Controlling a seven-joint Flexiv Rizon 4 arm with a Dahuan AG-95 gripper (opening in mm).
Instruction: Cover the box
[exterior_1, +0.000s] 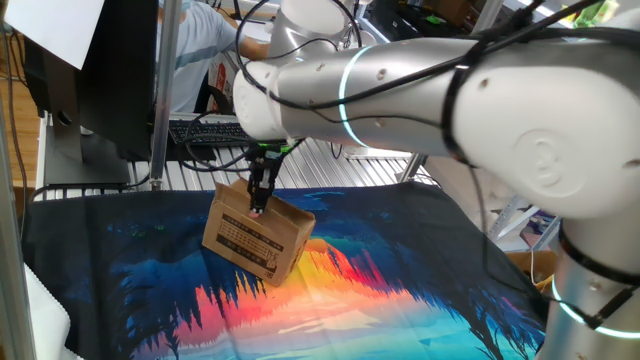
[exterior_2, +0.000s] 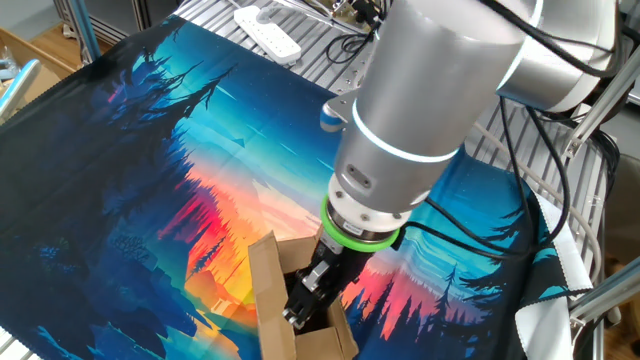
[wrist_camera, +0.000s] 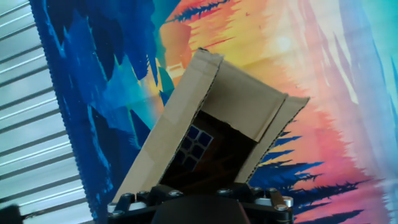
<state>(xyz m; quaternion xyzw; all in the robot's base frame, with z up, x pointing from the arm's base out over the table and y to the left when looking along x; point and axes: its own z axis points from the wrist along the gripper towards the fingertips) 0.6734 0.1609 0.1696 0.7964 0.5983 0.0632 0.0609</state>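
The gripper (exterior_1: 259, 205) is held, fingers spread, at the open top of the cardboard box (exterior_1: 255, 238), where a puzzle cube (wrist_camera: 196, 144) is seen.

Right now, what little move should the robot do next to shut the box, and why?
Probably push the raised long flap down and across the opening. The box is only partly covered: the hand view shows a dark gap with a cube inside, and the gripper hangs just above the top, holding nothing.
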